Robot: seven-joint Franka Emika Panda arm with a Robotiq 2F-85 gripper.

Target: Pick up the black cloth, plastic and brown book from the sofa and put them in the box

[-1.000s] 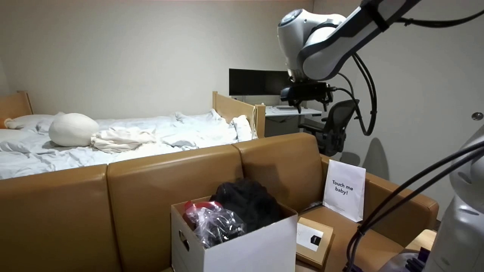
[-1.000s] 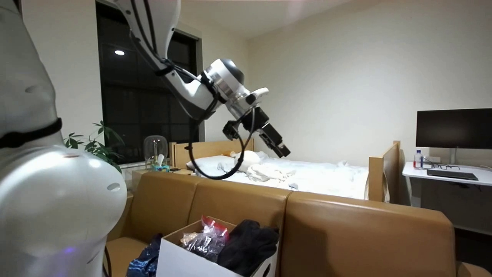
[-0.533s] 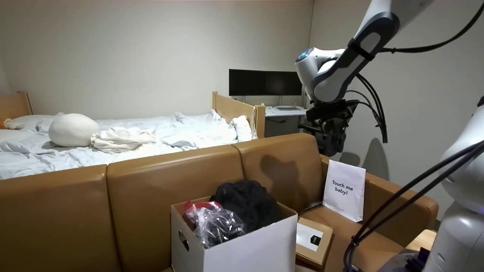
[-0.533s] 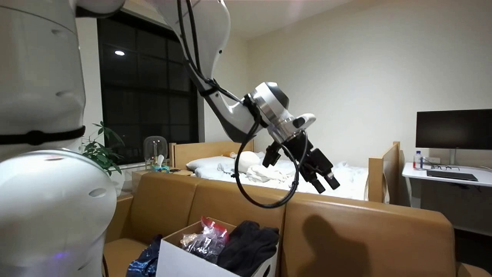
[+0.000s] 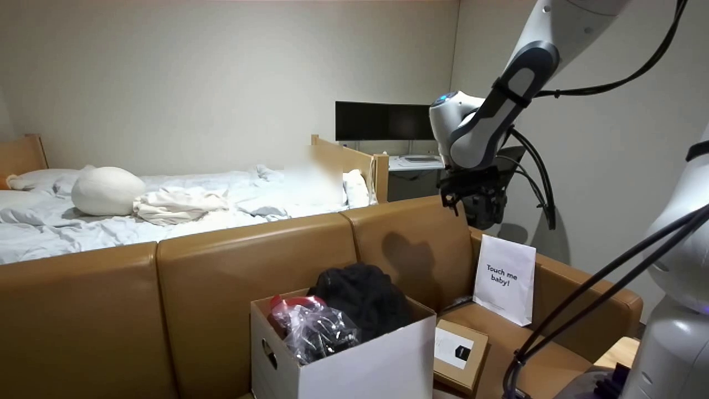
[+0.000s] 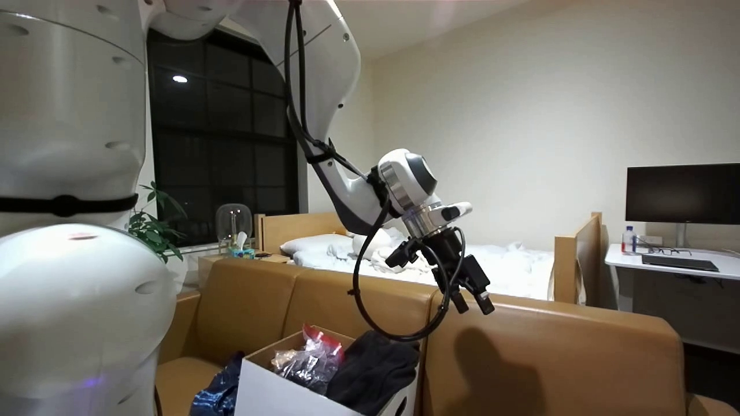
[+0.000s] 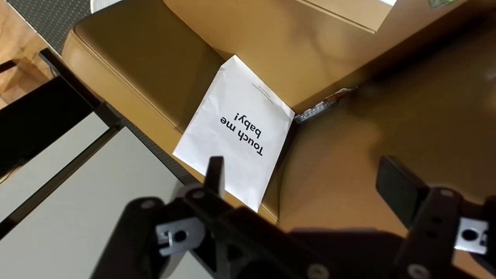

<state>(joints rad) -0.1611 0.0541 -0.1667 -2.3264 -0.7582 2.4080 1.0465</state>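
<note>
The black cloth (image 5: 363, 302) lies in the white box (image 5: 365, 372), and the clear plastic (image 5: 321, 327) with a red edge lies beside it. They also show in an exterior view as the black cloth (image 6: 373, 370) and plastic (image 6: 312, 361). The brown book (image 5: 477, 357), with a white label, lies flat on the sofa seat against the box's side; its corner shows at the top of the wrist view (image 7: 348, 12). My gripper (image 7: 301, 166) is open and empty, high above the sofa by its backrest; in an exterior view it (image 6: 475, 309) points down.
A white paper bag (image 5: 504, 280) leans on the sofa's armrest (image 5: 598, 299). A small packet (image 7: 317, 110) sits in the seat crease. A blue bag (image 6: 219, 388) is beside the box. The backrest (image 5: 410, 249) stands behind, with a bed (image 5: 249, 194) beyond.
The arm has come down, and my gripper has swung rightward and lower in both exterior views, turning as it moved. The box, its contents and the brown book have not moved.
</note>
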